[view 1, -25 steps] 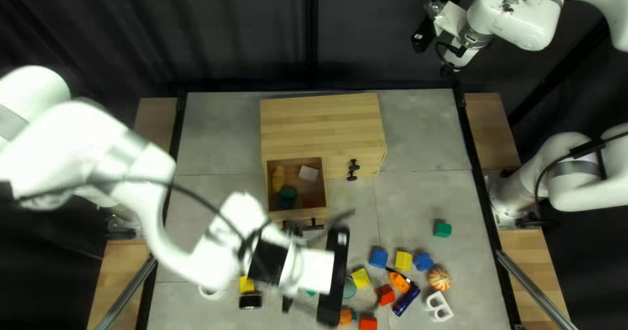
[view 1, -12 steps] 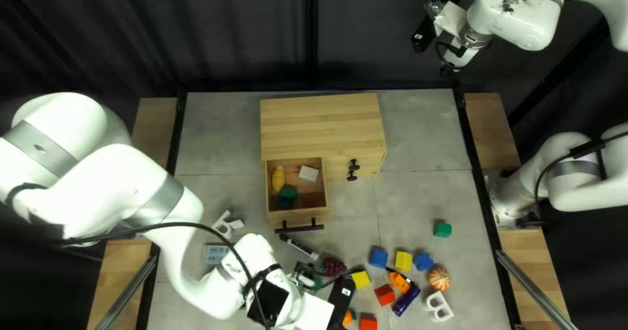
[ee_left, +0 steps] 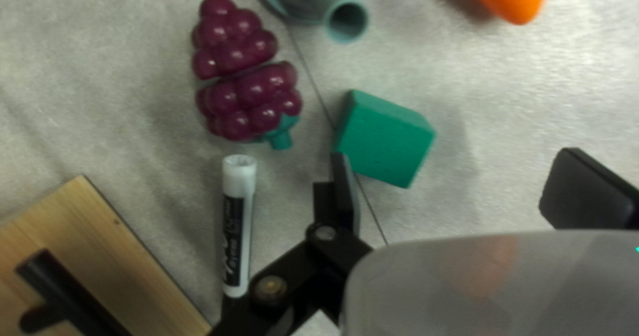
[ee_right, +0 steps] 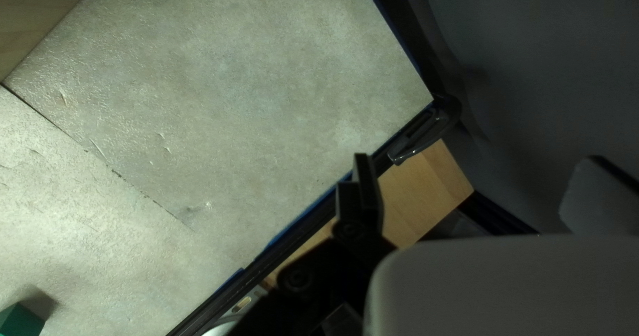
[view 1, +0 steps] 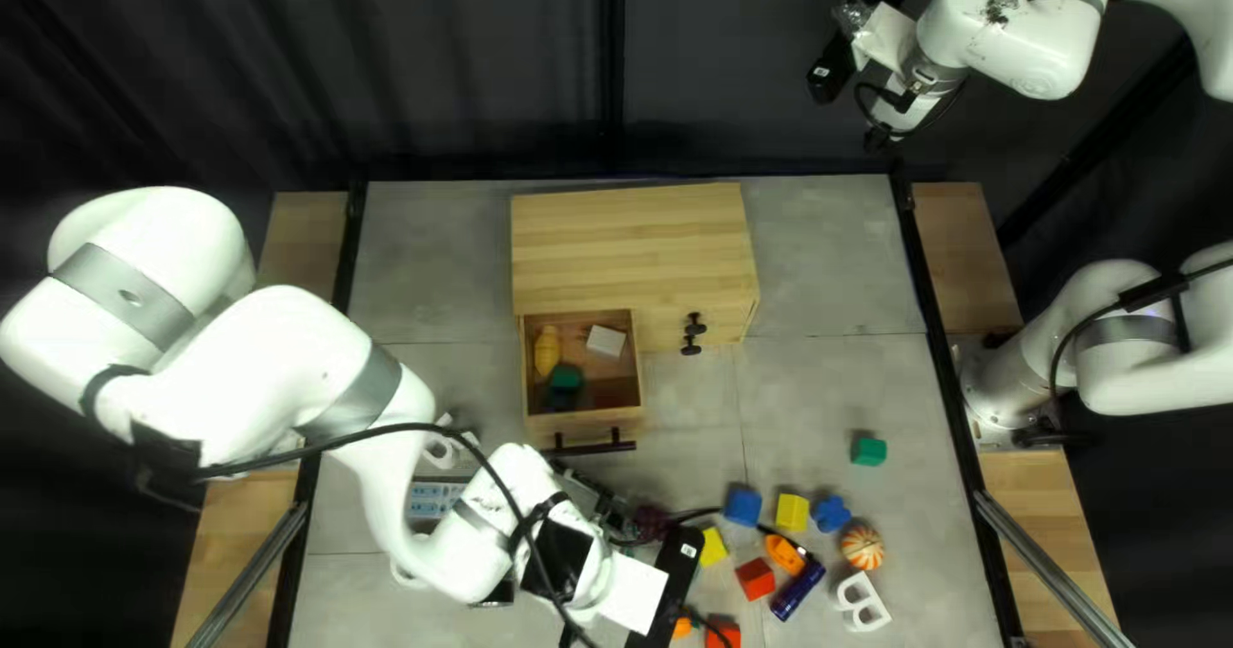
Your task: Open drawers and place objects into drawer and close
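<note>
In the top left view the drawer (view 1: 549,427) stands open at seven o'clock on the wooden cabinet (view 1: 629,244), with a yellow toy (view 1: 547,350), a dark green block (view 1: 565,378) and a white block (view 1: 606,340) inside, so the opening looks done and the filling in hand. In the left wrist view, with the gripper reaching in from six o'clock, a marker (ee_left: 237,226) lies at eight o'clock from the green block (ee_left: 386,139), its dark label bearing print that I leave unread, and the purple grapes (ee_left: 246,76) lie at ten. The left gripper (ee_left: 456,155) is open and empty, that block just ahead of its nearer finger; whether they touch I cannot tell. The next move probably calls for centring the block between the fingers, then closing and lifting toward the drawer. At four o'clock from the drawer wait a blue block (view 1: 743,507), a yellow block (view 1: 793,511), a striped ball (view 1: 863,547) and a white letter toy (view 1: 863,603). At half past one from the cabinet, the right gripper (ee_right: 476,159) hangs open with nothing in it.
</note>
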Robot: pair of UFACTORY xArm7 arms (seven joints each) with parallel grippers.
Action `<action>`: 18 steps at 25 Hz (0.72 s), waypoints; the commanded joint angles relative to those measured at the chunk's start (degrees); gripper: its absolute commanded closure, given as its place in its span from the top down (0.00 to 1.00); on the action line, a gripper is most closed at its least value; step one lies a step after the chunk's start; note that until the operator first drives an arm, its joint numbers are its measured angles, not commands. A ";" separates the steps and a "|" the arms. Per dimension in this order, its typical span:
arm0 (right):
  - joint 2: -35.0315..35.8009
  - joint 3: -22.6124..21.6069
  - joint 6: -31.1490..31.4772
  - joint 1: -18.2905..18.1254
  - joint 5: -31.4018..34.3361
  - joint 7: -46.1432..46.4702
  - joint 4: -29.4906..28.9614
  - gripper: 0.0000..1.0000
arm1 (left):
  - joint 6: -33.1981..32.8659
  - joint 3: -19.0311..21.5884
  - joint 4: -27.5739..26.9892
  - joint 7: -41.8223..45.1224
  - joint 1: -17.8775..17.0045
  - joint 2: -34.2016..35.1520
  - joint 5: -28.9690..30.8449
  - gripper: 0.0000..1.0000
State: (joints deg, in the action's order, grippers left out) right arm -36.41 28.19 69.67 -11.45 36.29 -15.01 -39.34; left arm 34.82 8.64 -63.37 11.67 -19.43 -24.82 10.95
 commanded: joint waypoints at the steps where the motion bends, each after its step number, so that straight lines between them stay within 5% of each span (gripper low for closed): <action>1: 0.00 0.00 0.00 0.00 0.00 0.00 0.00 1.00 | -0.29 0.18 -0.54 -1.49 1.13 -1.26 -0.75 1.00; 8: 0.00 0.00 0.00 0.00 0.00 0.00 0.00 1.00 | 0.11 0.55 -0.68 -2.60 1.78 -1.59 -1.41 0.98; 11: 0.00 0.00 0.00 0.00 0.00 0.00 0.00 1.00 | 0.53 0.57 -1.69 -2.66 1.60 -2.11 -1.27 0.90; 12: 0.00 0.00 0.00 0.00 0.00 0.00 0.00 1.00 | 0.57 0.56 -1.84 -2.66 1.55 -2.21 -1.22 0.82; 14: 0.00 0.00 0.00 0.00 0.00 0.00 0.00 1.00 | 0.55 0.52 -2.29 -2.57 1.37 -2.56 -1.03 0.25; 15: 0.00 0.00 0.00 0.00 0.00 0.00 0.00 1.00 | 0.48 0.45 -2.62 -2.48 1.16 -2.79 -0.80 0.10; 16: 0.00 0.00 0.00 0.00 0.00 0.00 0.00 1.00 | 0.46 0.41 -2.77 -2.43 1.06 -2.88 -0.67 0.00; 18: 0.00 0.00 0.00 0.00 0.00 0.00 0.00 1.00 | 0.52 0.31 -3.13 -2.37 0.86 -3.10 -0.38 0.00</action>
State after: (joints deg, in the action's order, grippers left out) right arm -36.41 28.19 69.67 -11.45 36.29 -15.01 -39.34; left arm 35.32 9.06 -66.12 9.21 -18.35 -27.67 10.28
